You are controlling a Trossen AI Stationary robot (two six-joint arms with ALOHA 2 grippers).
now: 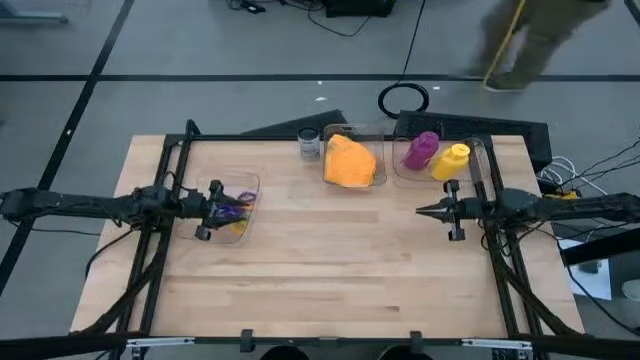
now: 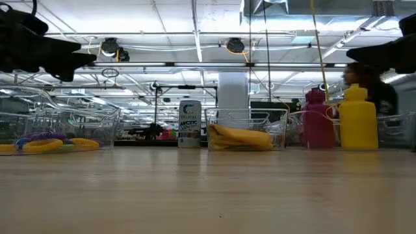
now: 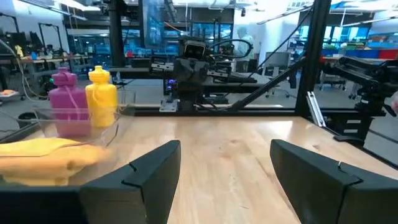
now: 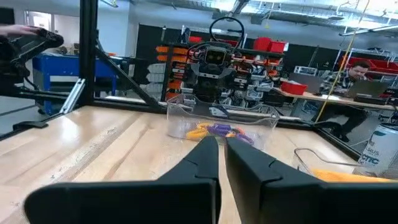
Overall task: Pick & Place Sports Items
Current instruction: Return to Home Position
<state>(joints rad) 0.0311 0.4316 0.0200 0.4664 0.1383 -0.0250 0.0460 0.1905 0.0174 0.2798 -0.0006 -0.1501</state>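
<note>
Left gripper (image 3: 224, 163) wide and empty, mid-left of the high view, by the rings (image 1: 236, 206). Right gripper (image 4: 222, 148) nearly closed, empty, mid-right. Orange cloth (image 1: 350, 162) upper centre: soft, light; I'd pinch a fold. Purple bottle (image 1: 420, 150), yellow bottle (image 1: 451, 161) upper right: rigid, slick.

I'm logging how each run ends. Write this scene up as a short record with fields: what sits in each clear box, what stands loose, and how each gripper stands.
Left box: coloured rings
Middle box: orange cloth
Right box: purple bottle and yellow bottle, both upright
Outside boxes: small can, beside the middle box
Left gripper: open, raised, next to the coloured rings
Right gripper: shut, raised, near the yellow bottle
</note>
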